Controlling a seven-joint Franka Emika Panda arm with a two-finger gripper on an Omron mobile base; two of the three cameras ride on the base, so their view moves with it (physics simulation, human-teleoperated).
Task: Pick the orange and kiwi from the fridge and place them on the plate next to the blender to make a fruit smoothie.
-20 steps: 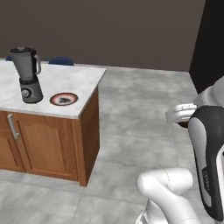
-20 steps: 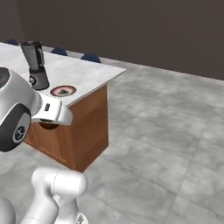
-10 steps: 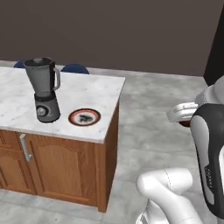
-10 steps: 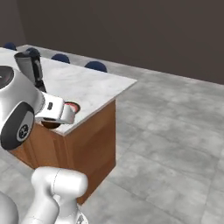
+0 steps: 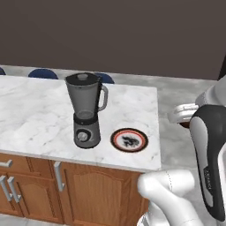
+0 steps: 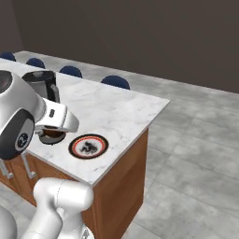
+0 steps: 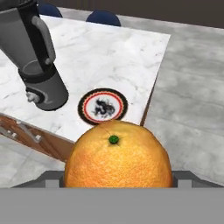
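I had the orange [image 7: 118, 156] gripped in my hand [image 7: 117, 178], its green stem dot facing the camera and its round body hiding most of my fingers. I judged it firm, light and a bit slick, its dimpled peel giving some purchase; being a ball, it was best held across its widest middle so it could not squirt out. It hung off the counter's [image 7: 109, 52] edge, with the plate [image 7: 103, 106] at 12 o'clock from it, bare. The blender [image 7: 36, 61] stood just beside the plate at 9 o'clock. I thought a low, gentle release at the plate's centre would keep the orange from rolling.
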